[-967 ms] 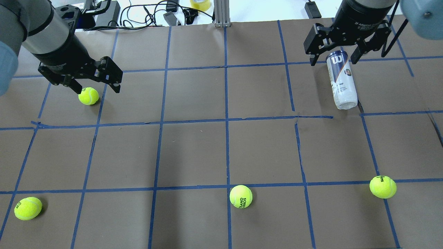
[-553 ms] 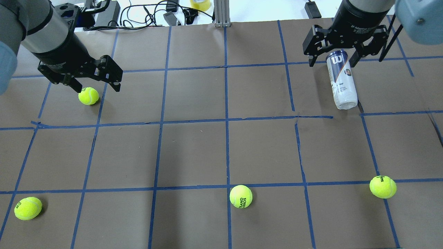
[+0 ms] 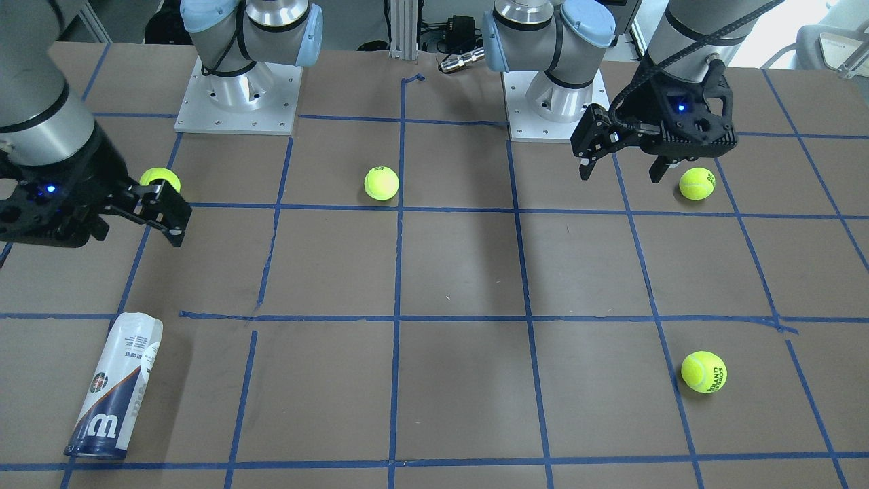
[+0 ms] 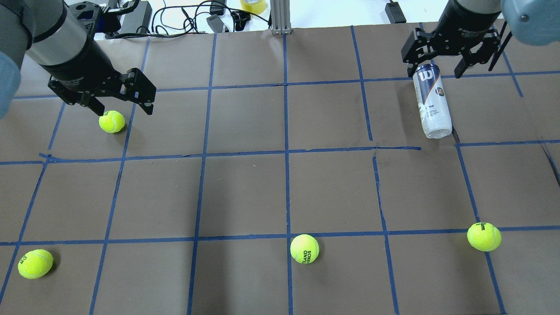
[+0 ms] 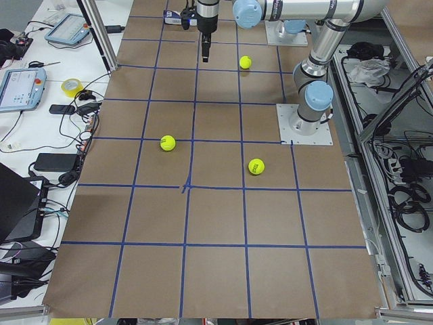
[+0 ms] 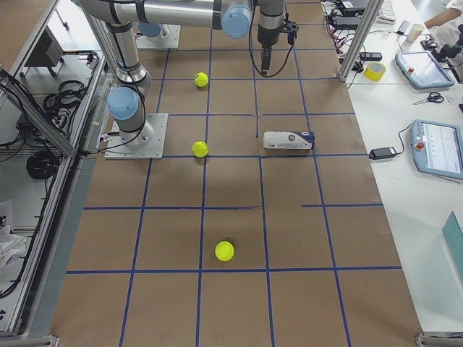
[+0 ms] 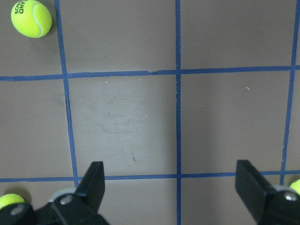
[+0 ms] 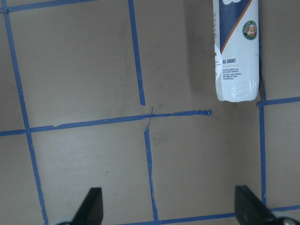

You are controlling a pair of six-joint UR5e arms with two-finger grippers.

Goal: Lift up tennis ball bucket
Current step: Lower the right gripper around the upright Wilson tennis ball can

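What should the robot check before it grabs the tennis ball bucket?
1. Right gripper open: ok, jaws wide apart.
2. Tennis ball bucket between its fingers: not ok; in the right wrist view it lies ahead, off to one side.
3. Bucket free of balls: ok, it lies on its side and no ball touches it.
4. Left gripper out of the way: ok, open by a tennis ball across the table.
5. Bucket full or empty: cannot tell.
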